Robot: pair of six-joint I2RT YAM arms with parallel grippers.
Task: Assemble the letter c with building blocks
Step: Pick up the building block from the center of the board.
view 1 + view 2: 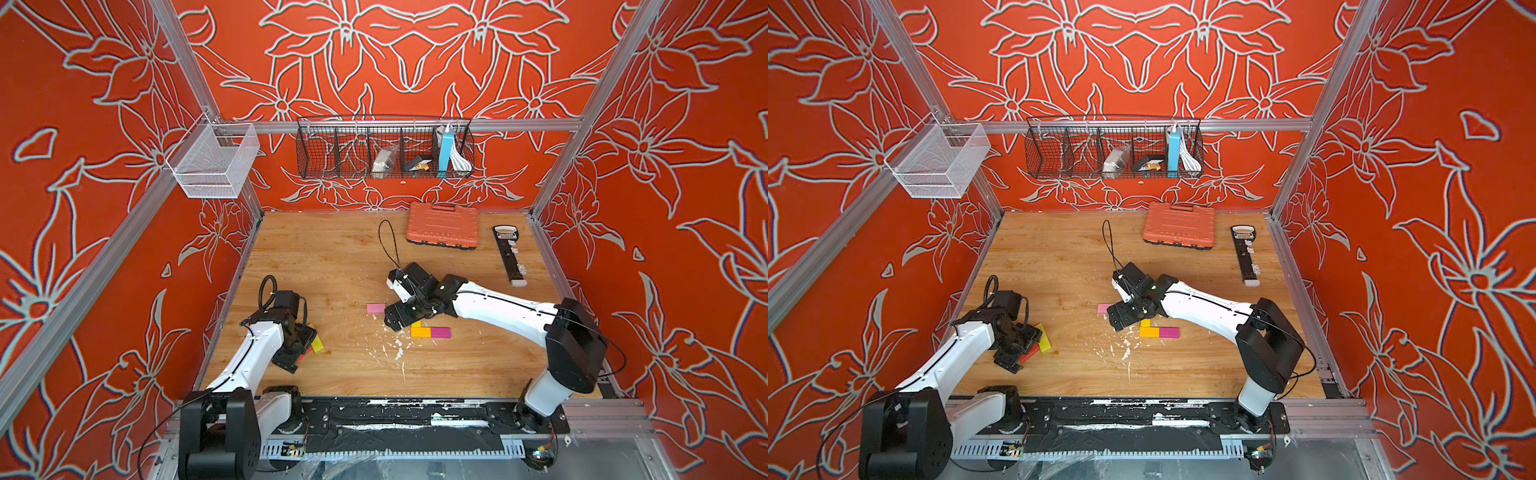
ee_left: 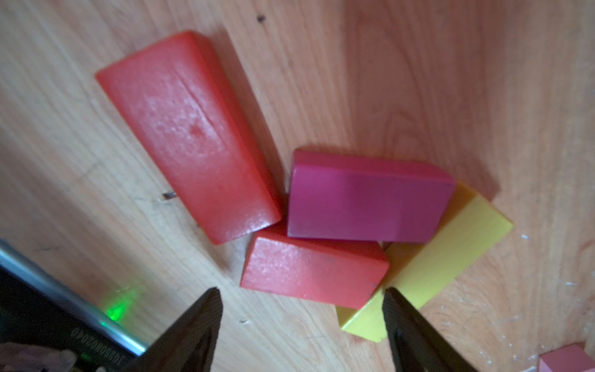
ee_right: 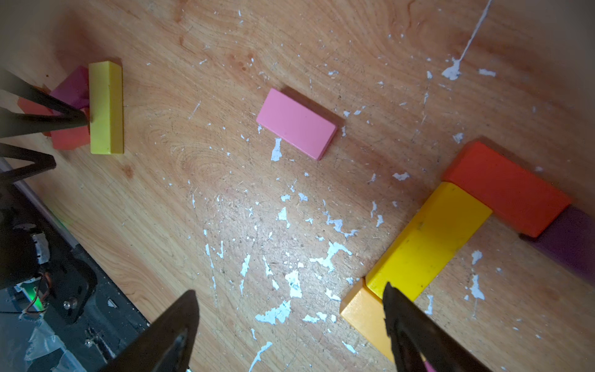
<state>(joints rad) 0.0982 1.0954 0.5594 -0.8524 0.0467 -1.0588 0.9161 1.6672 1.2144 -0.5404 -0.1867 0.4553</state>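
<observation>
1. A scuffed wooden table (image 1: pixel 332 257) carries everything, and a pink block (image 1: pixel 376 308) lies flat and alone near its middle.
2. White flecks (image 1: pixel 392 347) speckle the wood just on the robot's side of the pink block.
3. Right of the pink block, a yellow block (image 3: pixel 431 241), orange block (image 3: pixel 505 188) and purple block (image 3: pixel 566 244) lie butted together in a corner.
4. Well to its left, a long red block (image 2: pixel 190 135), short red block (image 2: pixel 312 273) and yellow bar (image 2: pixel 450 257) huddle.
5. Beyond it lies an orange tool case (image 1: pixel 442 226), with a black strip (image 1: pixel 509 255) farther right.

Table (image 3: pixel 161 199): wood-grain board, matt, scratched, flecked with white flakes (image 3: pixel 331 254) near the pink block (image 3: pixel 296 124), itself smooth and satin. Red block (image 2: pixel 186 128): painted look, faint sheen, fine surface line. Tool case (image 1: pixel 442 226): ribbed orange plastic.
</observation>
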